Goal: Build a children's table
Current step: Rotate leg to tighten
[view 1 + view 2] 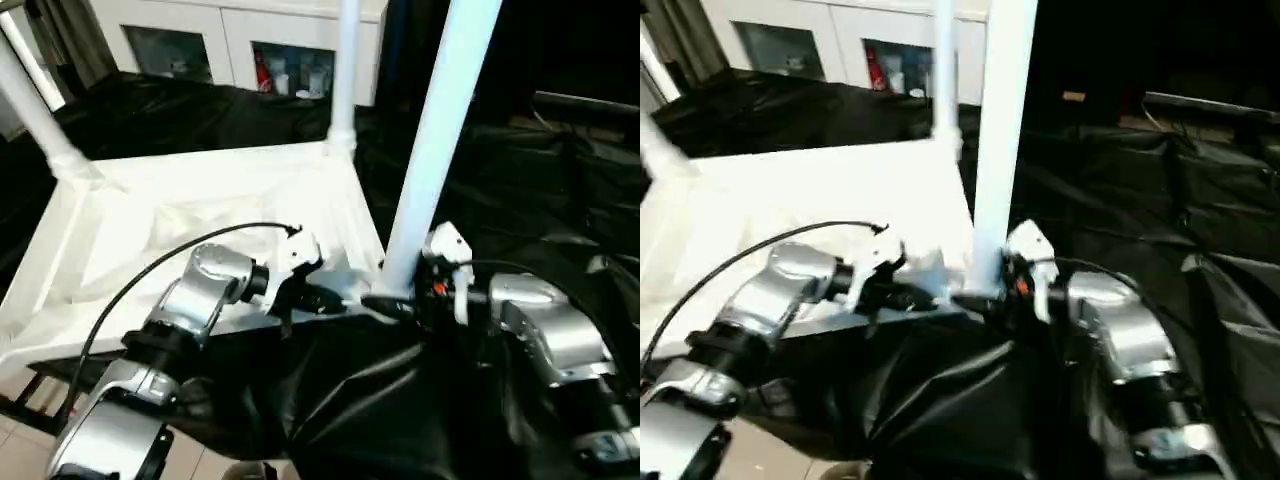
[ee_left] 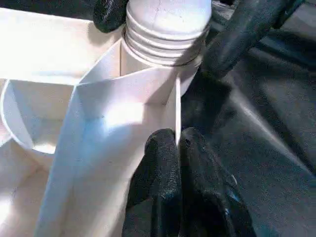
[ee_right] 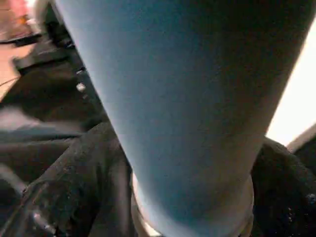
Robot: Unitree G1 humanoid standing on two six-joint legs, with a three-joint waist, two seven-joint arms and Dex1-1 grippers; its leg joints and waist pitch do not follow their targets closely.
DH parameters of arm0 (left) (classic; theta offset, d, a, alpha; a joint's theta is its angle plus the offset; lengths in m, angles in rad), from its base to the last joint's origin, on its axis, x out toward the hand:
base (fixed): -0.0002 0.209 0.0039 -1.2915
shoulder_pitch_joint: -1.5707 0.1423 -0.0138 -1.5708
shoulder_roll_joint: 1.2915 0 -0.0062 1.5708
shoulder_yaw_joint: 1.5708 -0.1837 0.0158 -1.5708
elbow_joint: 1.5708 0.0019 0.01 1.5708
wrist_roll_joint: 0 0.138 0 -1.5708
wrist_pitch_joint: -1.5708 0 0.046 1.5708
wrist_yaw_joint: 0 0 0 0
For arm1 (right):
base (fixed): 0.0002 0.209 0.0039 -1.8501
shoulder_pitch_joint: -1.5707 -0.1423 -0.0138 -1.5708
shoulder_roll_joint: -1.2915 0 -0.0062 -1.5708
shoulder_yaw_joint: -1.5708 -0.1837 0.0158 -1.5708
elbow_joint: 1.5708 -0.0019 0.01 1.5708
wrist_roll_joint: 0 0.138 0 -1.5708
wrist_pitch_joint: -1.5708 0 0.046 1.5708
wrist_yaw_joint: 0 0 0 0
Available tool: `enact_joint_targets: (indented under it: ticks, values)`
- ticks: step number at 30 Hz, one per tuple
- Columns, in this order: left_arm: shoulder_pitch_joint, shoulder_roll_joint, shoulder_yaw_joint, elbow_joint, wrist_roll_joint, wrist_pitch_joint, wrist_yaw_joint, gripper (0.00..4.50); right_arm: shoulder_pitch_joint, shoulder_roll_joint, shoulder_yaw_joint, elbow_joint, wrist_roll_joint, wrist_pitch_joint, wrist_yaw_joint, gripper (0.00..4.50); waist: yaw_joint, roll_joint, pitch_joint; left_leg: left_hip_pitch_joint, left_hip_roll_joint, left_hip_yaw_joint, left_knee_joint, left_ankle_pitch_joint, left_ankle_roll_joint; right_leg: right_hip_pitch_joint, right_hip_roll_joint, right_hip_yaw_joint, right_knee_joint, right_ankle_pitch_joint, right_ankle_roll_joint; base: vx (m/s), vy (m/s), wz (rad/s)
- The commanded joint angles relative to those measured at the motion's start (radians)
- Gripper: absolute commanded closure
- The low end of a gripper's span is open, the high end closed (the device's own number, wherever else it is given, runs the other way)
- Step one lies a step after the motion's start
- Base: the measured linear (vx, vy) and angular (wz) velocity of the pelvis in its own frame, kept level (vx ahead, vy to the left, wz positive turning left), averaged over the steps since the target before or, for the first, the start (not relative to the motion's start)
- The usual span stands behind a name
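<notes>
- The table top [image 1: 200,215] lies upside down on a black sheet [image 1: 520,180], with its ribbed side facing up.
- Three legs stand up from its corners: a near leg [image 1: 440,130] by the robot's right arm, a far leg [image 1: 346,70] behind it, and a left leg [image 1: 35,110] at the far left corner.
- The near leg sits in its corner socket [image 2: 148,74]. The screw rings at the leg's foot [image 2: 165,42] show just above the socket.
- The left gripper [image 1: 305,290] is clenched tight. Its two black fingers [image 2: 165,168] press together at the thin white rim of the top, right beside that socket. I cannot tell if the rim is pinched between them.
- The right gripper [image 1: 400,300] is spread wide around the foot of the near leg. One black finger [image 3: 74,163] is on each side of the tube, low down by the socket. I cannot tell if they squeeze the leg or just stand close to it.
- A black cable [image 1: 150,270] loops over the silver left arm [image 1: 190,300].
- White cabinets [image 1: 230,45] with glass doors stand at the back of the room.
</notes>
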Motion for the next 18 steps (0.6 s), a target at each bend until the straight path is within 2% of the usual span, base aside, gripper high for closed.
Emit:
enact_joint_targets:
  ticks: [1, 10, 13, 15, 18]
  values:
    - [-0.014, -0.020, -0.031, -0.063, -0.039, 0.001, -0.043, 4.50, -0.005, 0.018, 0.079, -0.059, 0.035, 0.011, 0.076, 0.80, -0.001, -0.011, -0.076, 0.010, 0.044, -0.009, -0.066, -0.165, 0.087, 0.054, -0.074, 0.058, -0.071, -0.240, -0.229, 0.000, 0.000, 0.00]
    - [-0.008, -0.030, -0.032, -0.071, -0.037, 0.005, -0.033, 4.50, 0.008, 0.055, 0.089, -0.066, 0.040, 0.026, 0.051, 1.53, 0.006, -0.012, -0.075, 0.011, 0.043, -0.009, -0.067, -0.171, 0.073, 0.053, -0.074, 0.057, -0.074, -0.269, -0.219, 0.000, 0.000, 0.00]
    - [-0.022, -0.061, -0.016, -0.044, -0.018, 0.008, 0.055, 4.50, 0.013, 0.106, 0.066, -0.048, 0.033, 0.029, -0.035, 1.72, 0.005, -0.012, -0.074, 0.010, 0.043, -0.010, -0.068, -0.172, 0.068, 0.052, -0.075, 0.057, -0.075, -0.276, -0.214, 0.000, 0.000, 0.00]
    - [-0.030, -0.074, -0.011, -0.029, -0.008, 0.014, 0.092, 4.50, 0.010, 0.130, 0.056, -0.031, 0.022, 0.030, -0.084, 1.76, 0.000, -0.013, -0.072, 0.011, 0.041, -0.011, -0.070, -0.187, 0.055, 0.050, -0.074, 0.056, -0.079, -0.312, -0.203, 0.000, 0.000, 0.00]
    - [-0.064, -0.124, -0.001, 0.029, 0.029, 0.030, 0.215, 4.50, -0.014, 0.227, 0.012, 0.060, -0.040, 0.013, -0.306, 1.79, -0.006, -0.014, -0.071, 0.012, 0.039, -0.013, -0.072, -0.201, 0.035, 0.048, -0.075, 0.056, -0.084, -0.353, -0.185, 0.000, 0.000, 0.00]
